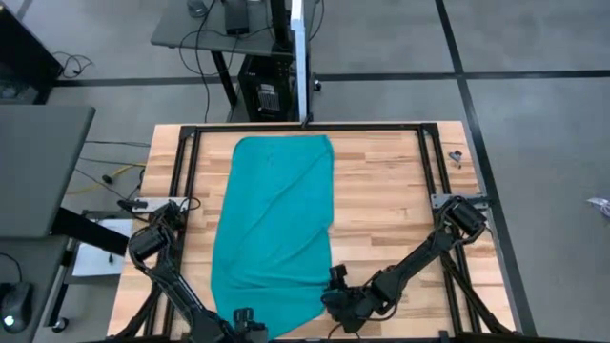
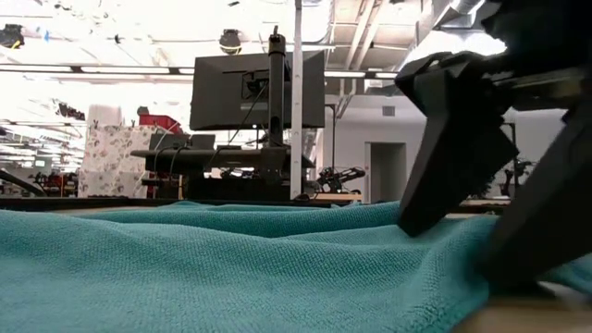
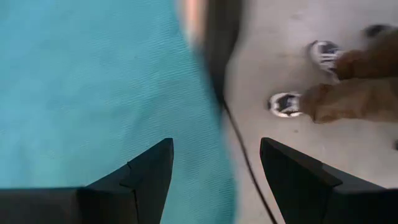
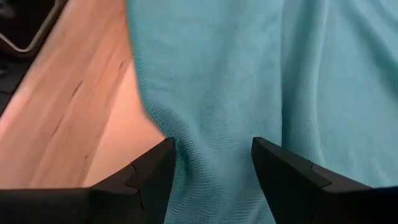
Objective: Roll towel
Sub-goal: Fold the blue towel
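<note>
The big soft teal towel [image 1: 276, 224] lies flat on the wooden table [image 1: 381, 200]. Left tool [image 3: 214, 180] and right tool [image 4: 211, 174] both gape apart at its near edge.

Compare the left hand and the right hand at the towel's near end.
The left hand straddles the towel's near edge with floor beyond; the right hand has cloth between its fingers over the table. Both are open at the near end.

Even overhead light, soft shadows on the table [image 1: 381, 200]. Low view: ceiling lights [image 2: 139, 69] blown out, strong glare at top; near dark arm [image 2: 481, 139] silhouetted, out of focus. Left wrist view smeared along the table edge [image 3: 211, 50]. Towel [image 4: 249, 74] weave sharp in right wrist view.
</note>
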